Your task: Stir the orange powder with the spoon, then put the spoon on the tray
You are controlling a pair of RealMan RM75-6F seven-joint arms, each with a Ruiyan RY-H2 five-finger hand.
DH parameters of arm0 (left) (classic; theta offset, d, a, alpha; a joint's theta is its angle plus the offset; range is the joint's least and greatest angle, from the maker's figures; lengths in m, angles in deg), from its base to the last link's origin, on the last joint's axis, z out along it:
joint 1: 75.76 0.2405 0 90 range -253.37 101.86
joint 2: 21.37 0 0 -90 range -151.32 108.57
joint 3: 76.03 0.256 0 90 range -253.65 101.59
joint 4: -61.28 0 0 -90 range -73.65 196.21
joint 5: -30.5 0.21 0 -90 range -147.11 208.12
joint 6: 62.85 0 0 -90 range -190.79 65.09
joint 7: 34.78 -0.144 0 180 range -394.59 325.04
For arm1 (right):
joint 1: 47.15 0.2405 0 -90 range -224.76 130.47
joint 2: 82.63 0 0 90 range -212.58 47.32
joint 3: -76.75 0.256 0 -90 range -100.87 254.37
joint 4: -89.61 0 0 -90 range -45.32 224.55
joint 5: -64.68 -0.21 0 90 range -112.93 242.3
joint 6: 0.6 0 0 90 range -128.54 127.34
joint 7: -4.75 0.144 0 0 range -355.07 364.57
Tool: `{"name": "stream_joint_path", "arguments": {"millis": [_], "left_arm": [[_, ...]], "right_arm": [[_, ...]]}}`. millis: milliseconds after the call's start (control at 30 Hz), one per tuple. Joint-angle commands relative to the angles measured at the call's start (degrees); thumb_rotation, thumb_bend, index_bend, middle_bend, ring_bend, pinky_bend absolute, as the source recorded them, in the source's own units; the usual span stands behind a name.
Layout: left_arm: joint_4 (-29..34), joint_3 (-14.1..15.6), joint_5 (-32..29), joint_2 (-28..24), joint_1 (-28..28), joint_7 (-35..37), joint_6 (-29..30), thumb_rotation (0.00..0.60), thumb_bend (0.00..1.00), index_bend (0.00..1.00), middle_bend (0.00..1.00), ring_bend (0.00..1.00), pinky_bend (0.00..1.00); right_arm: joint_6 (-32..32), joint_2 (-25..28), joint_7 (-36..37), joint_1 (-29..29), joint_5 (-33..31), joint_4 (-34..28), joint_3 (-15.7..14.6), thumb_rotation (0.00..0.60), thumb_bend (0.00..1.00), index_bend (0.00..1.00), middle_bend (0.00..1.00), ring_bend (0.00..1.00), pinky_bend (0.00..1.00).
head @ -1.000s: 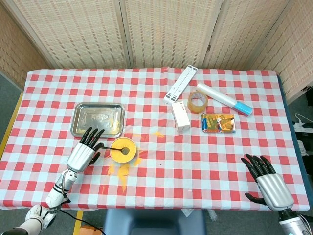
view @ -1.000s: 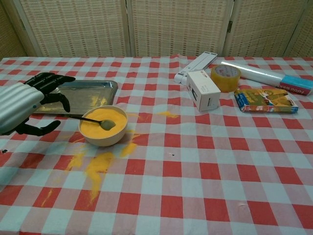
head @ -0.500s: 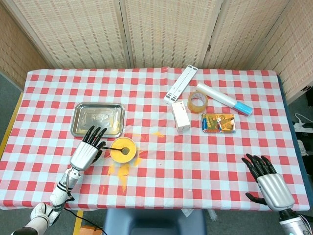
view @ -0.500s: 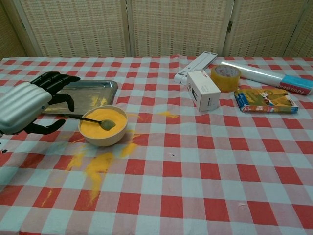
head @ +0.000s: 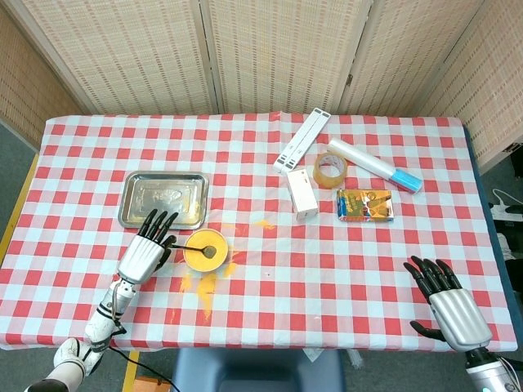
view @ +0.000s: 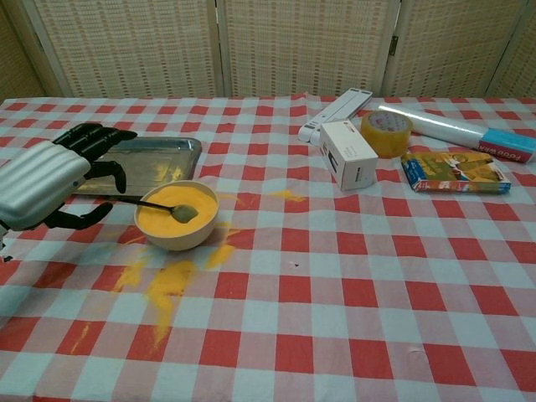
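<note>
Checkered tablecloth point(head: 270, 278) already dusted orange | left hand point(head: 144, 251) fingers apart beside spoon point(view: 159, 206), holding nothing | clumsy grab could tip bowl point(view: 177, 216), spilling more powder | right hand point(head: 449, 306) spread, idle.

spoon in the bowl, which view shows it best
Chest view: the spoon is close and side-on, its head lying on the orange powder and handle over the rim. Head view shows it small from above, only a thin dark line.

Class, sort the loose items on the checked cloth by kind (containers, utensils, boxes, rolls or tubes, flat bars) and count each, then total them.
Containers: 2, tray, bowl
Utensils: 1, spoon
Boxes: 2, white box, colourful box
Rolls or tubes: 2, tape roll, wrap tube
Flat bars: 1, white bar
Total: 8
</note>
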Motion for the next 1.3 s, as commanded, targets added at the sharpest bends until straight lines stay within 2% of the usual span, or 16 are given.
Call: {"name": "stream_joint_path", "arguments": {"millis": [33, 933, 1300], "left_arm": [[-0.1, 0.0, 0.0, 0.2, -0.1, -0.1, 0.2, 0.6, 0.43, 0.47, 0.01, 0.0, 0.0], [-0.7, 0.1, -1.0, 1.1, -0.3, -0.2, 0.4, 0.6, 0.44, 0.53, 0.05, 0.0, 0.0], [-0.8, 0.1, -1.2, 1.3, -0.6, -0.5, -0.1, 0.6, 0.44, 0.52, 0.05, 0.0, 0.0]], "right_arm": [[-0.1, 0.0, 0.0, 0.0, -0.1, 0.0, 0.0, 0.6, 0.05, 0.0, 0.0, 0.0, 0.0], [-0.1, 0.0, 0.0, 0.1, -0.2, 0.0, 0.1, 0.6, 0.05, 0.0, 0.0, 0.0, 0.0], [-0.1, 0.0, -0.1, 0.1, -0.3, 0.0, 0.2, 0.6, 0.05, 0.0, 0.0, 0.0, 0.0]]}}
